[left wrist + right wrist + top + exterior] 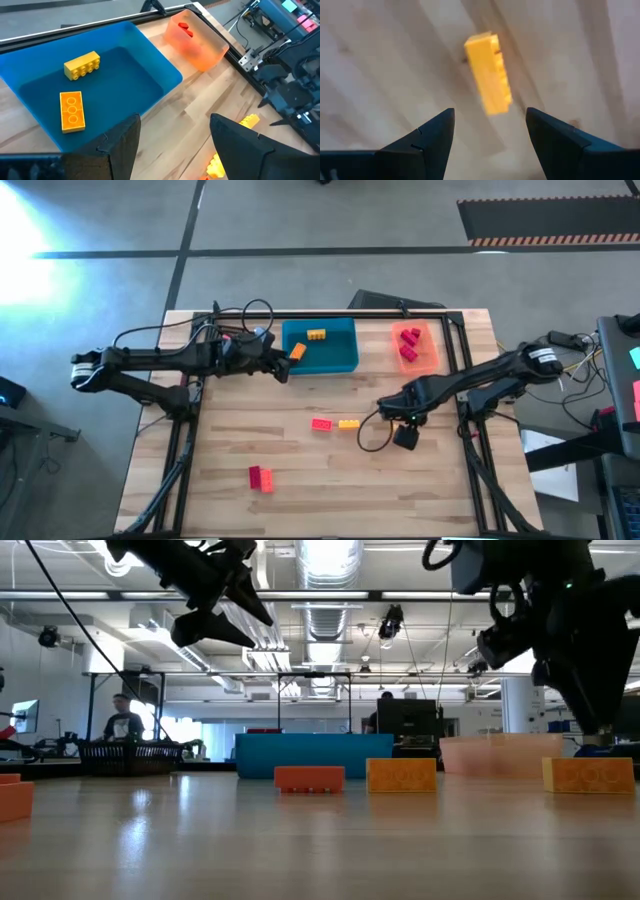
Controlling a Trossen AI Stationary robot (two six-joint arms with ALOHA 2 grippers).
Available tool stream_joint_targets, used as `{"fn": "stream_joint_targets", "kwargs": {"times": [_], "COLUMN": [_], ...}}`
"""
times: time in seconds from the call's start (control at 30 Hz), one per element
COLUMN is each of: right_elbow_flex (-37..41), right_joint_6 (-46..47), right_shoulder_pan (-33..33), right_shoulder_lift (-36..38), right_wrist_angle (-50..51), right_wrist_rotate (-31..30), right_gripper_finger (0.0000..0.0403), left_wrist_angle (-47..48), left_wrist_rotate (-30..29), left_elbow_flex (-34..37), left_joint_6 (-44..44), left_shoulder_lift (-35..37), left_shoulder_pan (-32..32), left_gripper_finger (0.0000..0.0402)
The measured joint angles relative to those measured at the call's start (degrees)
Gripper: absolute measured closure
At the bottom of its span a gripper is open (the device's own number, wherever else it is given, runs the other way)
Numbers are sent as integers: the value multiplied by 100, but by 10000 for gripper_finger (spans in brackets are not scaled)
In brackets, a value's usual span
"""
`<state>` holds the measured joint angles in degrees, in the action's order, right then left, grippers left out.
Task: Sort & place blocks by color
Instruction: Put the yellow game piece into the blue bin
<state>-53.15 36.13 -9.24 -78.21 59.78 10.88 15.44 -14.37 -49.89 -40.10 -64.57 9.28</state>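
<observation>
A blue tray [335,360] at the table's far side holds two yellow blocks [82,65] [71,111], both lying on its floor. An orange tray [428,365] to its right holds red blocks [408,340]. On the bare wood lie a red block [321,423], a yellow block [348,423] and a red-pink pair [260,477]. My left gripper [175,135] hangs open and empty at the blue tray's near left corner [285,368]. My right gripper [490,125] points down, open, above the table, with the yellow block [489,72] just ahead of its fingertips, untouched.
A black frame rail [330,313] runs along the table's far edge and down both sides. Cables [372,435] loop beneath my right arm. Bare wood lies between the loose blocks and the near edge. A person stands far back in the room [122,720].
</observation>
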Motion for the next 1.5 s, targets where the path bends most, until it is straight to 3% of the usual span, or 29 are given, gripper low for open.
{"fn": "stream_joint_targets", "kwargs": {"times": [0.2, 0.33, 0.43, 0.6, 0.9, 1.03, 1.27, 1.5], "right_elbow_flex": [30, 31, 22, 18, -31, -323, -876, -1354], "right_joint_6": [-176, -318, -322, -321, -333, -320, -484, -831], "right_shoulder_pan": [-41, -41, -41, -27, 291, 696, 1736, 2706], "right_shoulder_lift": [-632, -1078, -1194, -1114, -617, -277, -160, -878], "right_wrist_angle": [-357, -533, -597, -661, -676, -1005, -2832, -4443], "right_wrist_rotate": [-490, -499, -490, -490, -519, -954, -1264, -1330], "right_gripper_finger": [168, 178, 214, 323, 324, 324, 324, 324], "left_wrist_angle": [2, 2, 2, 0, 0, -10, -361, -1211], "left_wrist_rotate": [-2, -2, -2, -2, -2, -2, 0, -27], "left_elbow_flex": [9, 27, 31, 33, 37, 37, -29, -33], "left_joint_6": [0, 0, 0, -2, -13, -162, -173, -160], "left_shoulder_lift": [-2, -2, -2, -2, -2, -2, -2, -2], "left_shoulder_pan": [0, 0, 0, 0, 0, 1, 0, 0], "left_gripper_finger": [178, 178, 178, 178, 178, 178, 178, 178]}}
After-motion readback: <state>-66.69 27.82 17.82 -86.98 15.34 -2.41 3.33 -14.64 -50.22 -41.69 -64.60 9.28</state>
